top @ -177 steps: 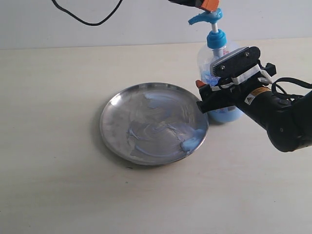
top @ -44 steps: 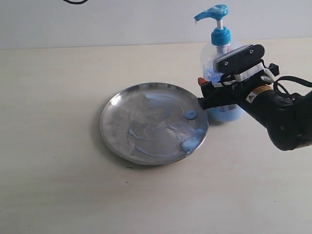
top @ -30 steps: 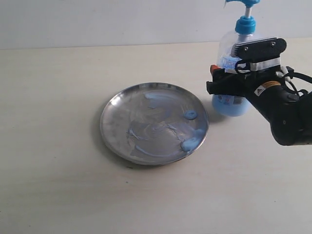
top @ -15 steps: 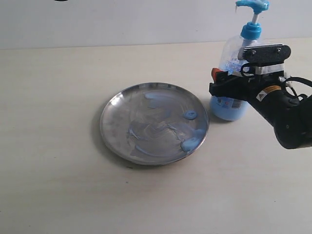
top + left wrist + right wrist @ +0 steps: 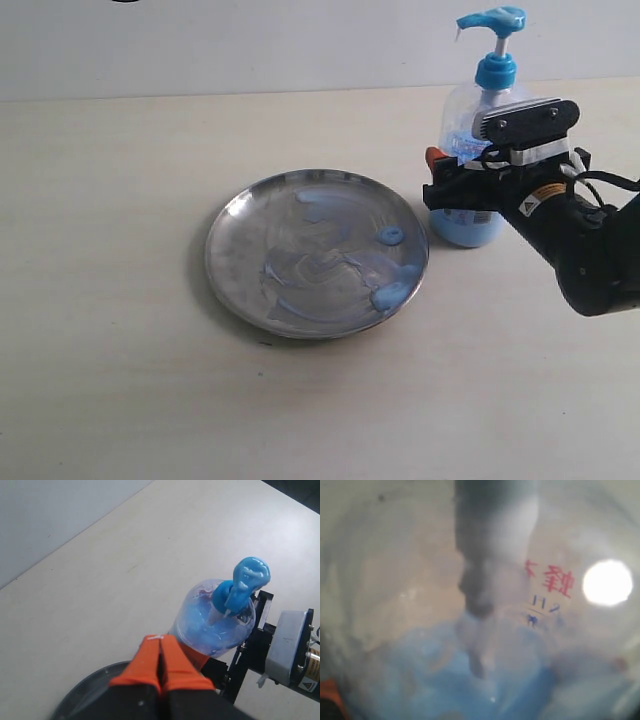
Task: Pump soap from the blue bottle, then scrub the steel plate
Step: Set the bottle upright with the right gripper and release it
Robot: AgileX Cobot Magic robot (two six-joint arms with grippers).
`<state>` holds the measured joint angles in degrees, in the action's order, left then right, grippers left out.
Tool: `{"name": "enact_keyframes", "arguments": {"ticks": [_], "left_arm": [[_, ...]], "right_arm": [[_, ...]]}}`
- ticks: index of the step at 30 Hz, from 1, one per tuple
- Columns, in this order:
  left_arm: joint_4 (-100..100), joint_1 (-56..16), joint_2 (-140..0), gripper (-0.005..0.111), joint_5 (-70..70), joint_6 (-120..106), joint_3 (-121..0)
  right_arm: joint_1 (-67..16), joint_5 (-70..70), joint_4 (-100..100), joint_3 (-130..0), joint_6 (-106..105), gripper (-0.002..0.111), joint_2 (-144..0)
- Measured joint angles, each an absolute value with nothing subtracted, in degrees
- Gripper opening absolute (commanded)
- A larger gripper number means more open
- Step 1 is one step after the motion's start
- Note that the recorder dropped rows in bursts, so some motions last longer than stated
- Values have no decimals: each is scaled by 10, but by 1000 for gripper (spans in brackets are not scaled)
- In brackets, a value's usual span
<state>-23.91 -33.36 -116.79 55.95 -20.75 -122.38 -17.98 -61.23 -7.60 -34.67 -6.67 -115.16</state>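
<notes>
Plate [image 5: 250, 230] sits mid-desk, with the bottle [image 5: 462, 225] just beside its rim, toward the desk's far right corner. Risk: an off-centre push on the pump could tip or slide the bottle, so soap [image 5: 390, 296] misses the plate. Right gripper [image 5: 437, 177] is wide, clamped on the bottle body. Left gripper [image 5: 160, 667] has its tips together and holds nothing.

Right end effector [image 5: 458, 188] grips blue bottle [image 5: 463, 229] beside steel plate [image 5: 216, 250]; soap [image 5: 389, 295] blobs inside.
</notes>
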Motion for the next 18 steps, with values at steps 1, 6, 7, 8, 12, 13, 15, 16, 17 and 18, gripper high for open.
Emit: {"name": "enact_keyframes", "arguments": {"ticks": [1, 6, 7, 8, 12, 13, 15, 16, 17, 18], "left_arm": [[-239, -334, -1168, 0, 559, -207, -1224], [-239, -334, -1168, 0, 559, -207, -1224], [-239, -334, -1168, 0, 559, -207, -1224], [-239, -334, -1168, 0, 559, -207, -1224], [-239, -334, -1168, 0, 559, -207, -1224], [-239, -334, -1168, 0, 561, -207, -1224], [-239, -334, -1168, 0, 562, -207, -1224], [-239, -334, -1168, 0, 565, -207, -1224], [-239, -334, -1168, 0, 568, -207, -1224], [-239, -334, -1168, 0, 569, -207, -1224]], "right_arm": [[-180, -616, -79, -347, -67, 0, -1155], [-180, -641, -95, -347, -67, 0, -1166], [-180, -645, -95, -347, -65, 0, -1168], [-180, -649, -97, -347, -65, 1, -1170], [-180, -665, -98, -348, -57, 9, -1180], [-180, -670, -98, -348, -53, 13, -1181], [-180, -676, -99, -348, -51, 20, -1185], [-180, -678, -99, -349, -49, 24, -1186], [-180, -681, -99, -349, -49, 29, -1188], [-180, -682, -99, -349, -48, 35, -1189]]}}
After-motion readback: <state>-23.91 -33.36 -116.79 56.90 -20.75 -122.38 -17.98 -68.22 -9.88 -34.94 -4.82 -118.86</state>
